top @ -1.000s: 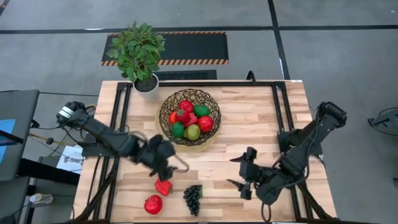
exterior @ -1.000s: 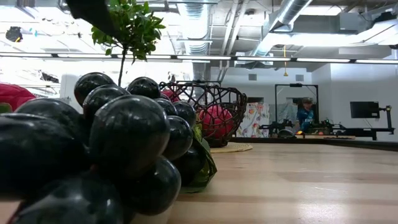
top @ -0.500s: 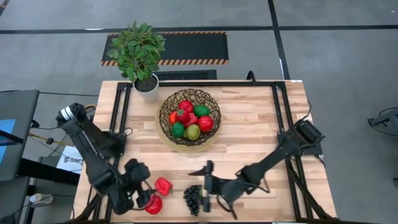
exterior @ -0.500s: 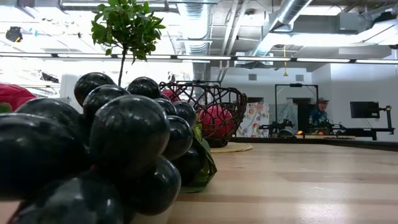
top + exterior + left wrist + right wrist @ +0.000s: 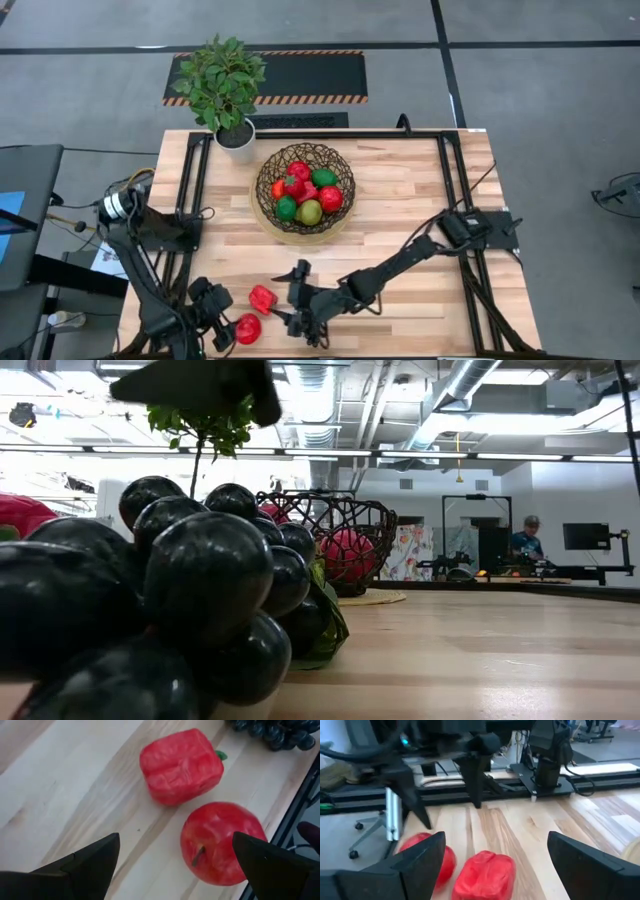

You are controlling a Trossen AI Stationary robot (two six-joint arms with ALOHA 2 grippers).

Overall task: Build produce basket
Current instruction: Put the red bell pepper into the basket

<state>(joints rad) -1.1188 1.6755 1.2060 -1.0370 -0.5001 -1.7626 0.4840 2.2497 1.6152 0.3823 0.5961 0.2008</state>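
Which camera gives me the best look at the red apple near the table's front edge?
The left wrist view: the red apple fills it, stem visible, lying beside the red pepper between the open left gripper's fingers. The high view shows it small beside the left gripper. The right wrist view shows only part of it, and the low view does not clearly show it.
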